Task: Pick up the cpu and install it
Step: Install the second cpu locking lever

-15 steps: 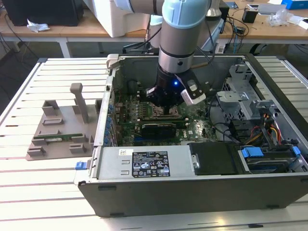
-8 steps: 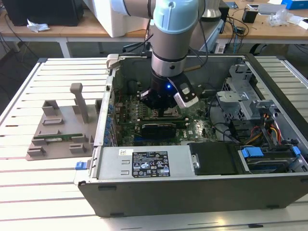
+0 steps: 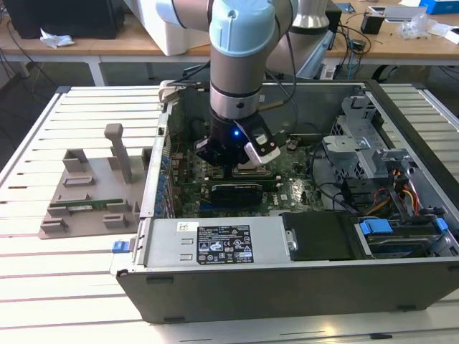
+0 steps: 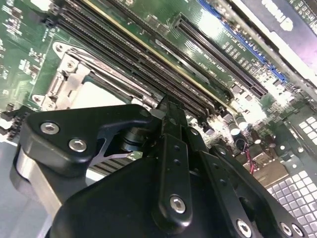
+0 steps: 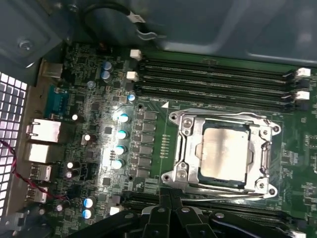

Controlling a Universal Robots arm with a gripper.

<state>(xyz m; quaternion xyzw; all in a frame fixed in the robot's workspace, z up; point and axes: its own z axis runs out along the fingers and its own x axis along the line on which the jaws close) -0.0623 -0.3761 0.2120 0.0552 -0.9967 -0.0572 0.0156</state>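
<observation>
The cpu (image 5: 225,151), a square chip with a silver top, lies flat in the metal-framed socket (image 5: 181,148) on the green motherboard. In the second wrist view the cpu (image 4: 99,96) shows pale behind the black finger links. My gripper (image 5: 171,196) hangs just beside the socket's edge, above the board, its black fingers (image 5: 163,210) pressed together with nothing between them. The second wrist view shows the gripper (image 4: 167,106) tips meeting over the memory slots. In the exterior view the gripper (image 3: 233,161) is lowered into the open computer case (image 3: 287,287).
Long black memory slots (image 5: 218,79) run alongside the socket. A black card (image 3: 233,190) stands in front of the gripper. A grey fixture tray (image 3: 86,193) with a green memory stick (image 3: 86,206) lies at the exterior view's left. Drive cages and cables (image 3: 387,179) crowd the case's right.
</observation>
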